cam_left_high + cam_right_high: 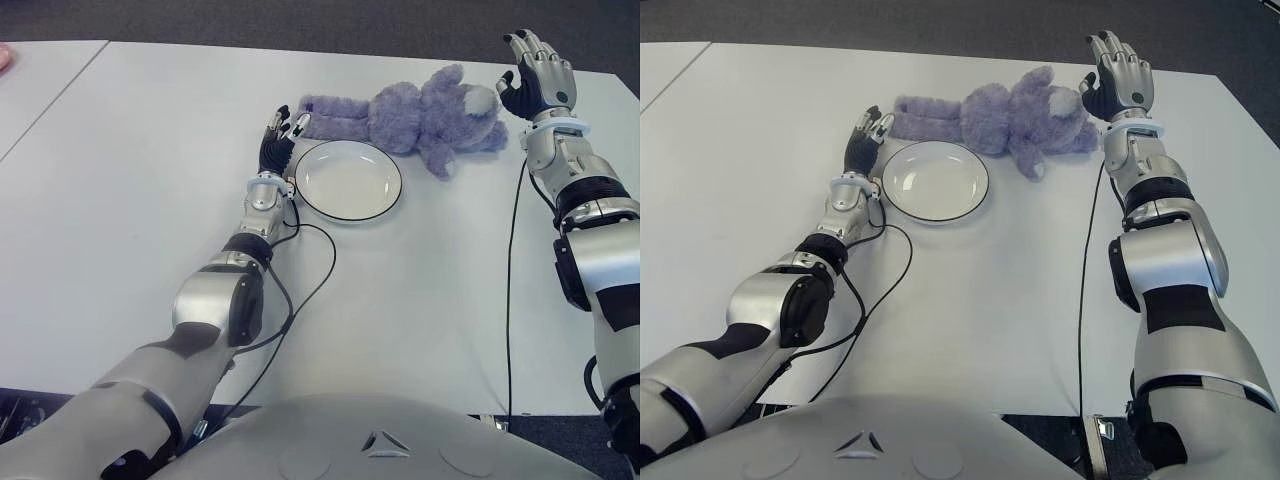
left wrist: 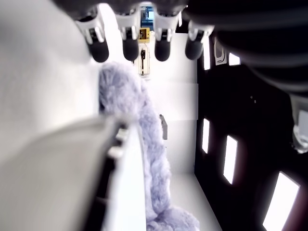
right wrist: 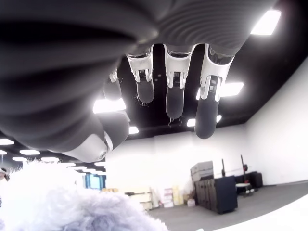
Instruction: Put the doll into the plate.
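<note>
A purple plush doll (image 1: pixel 410 115) lies on its side on the white table (image 1: pixel 150 150), just beyond the white plate (image 1: pixel 348 180) with a dark rim. Its legs stretch toward the left, its head toward the right. My left hand (image 1: pixel 283 128) is at the doll's feet, beside the plate's left rim, fingers extended and holding nothing. The doll's leg (image 2: pixel 144 144) runs along the plate edge (image 2: pixel 72 159) in the left wrist view. My right hand (image 1: pixel 535 72) is raised just right of the doll's head, fingers (image 3: pixel 173 91) spread and empty. The plate holds nothing.
Black cables (image 1: pixel 310 290) trail across the table from each wrist toward its near edge. A seam (image 1: pixel 50 105) divides the table at the far left. Dark floor (image 1: pixel 300 20) lies beyond the table's far edge.
</note>
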{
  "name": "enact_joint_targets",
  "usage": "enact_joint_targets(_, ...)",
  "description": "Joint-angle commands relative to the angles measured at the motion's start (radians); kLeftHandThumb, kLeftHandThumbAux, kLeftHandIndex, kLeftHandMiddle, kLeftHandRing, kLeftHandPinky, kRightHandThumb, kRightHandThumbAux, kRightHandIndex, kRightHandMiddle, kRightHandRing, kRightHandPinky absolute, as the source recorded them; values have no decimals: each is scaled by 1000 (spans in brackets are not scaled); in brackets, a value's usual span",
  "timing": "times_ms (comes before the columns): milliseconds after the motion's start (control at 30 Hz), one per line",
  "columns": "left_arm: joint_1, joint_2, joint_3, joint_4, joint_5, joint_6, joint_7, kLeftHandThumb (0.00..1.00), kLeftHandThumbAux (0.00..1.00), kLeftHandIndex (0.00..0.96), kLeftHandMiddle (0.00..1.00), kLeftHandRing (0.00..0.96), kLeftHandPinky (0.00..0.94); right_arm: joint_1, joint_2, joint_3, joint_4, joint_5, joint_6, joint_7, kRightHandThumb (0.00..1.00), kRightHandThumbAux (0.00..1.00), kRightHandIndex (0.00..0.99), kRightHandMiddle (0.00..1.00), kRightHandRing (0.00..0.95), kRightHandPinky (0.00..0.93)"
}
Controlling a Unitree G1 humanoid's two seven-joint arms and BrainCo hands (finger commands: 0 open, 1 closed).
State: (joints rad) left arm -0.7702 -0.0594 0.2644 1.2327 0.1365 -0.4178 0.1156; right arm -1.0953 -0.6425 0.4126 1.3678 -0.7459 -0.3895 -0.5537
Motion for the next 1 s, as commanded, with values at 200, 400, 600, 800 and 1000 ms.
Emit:
enact_joint_targets(200,176,-44,5,142,-3,141,22,0,417,0,20,11,13,-29,23,24,7,-17,13,-23,809,606,71,0,162,329)
enact_joint_targets(400,177,-48,4,142,-3,145,21,0,423,0,22,12,4,-43,24,26,7,-12,16,-14,818,619,69,0,147,315)
enact_joint_targets(600,177,-53,4,143,-3,141,24,0,427,0,26,15,9,-55,21,30,9,-13,33,-1,813,620,65,0,148,319)
enact_joint_targets(800,175,-52,4,142,-2,138,21,0,429,0,24,13,10,-72,6,40,12,-23,69,10,767,624,56,0,132,271)
enact_joint_targets(1000,174,-50,5,143,-1,139,20,0,424,0,19,11,14,-95,-2,52,12,-31,99,1,562,652,27,0,71,162)
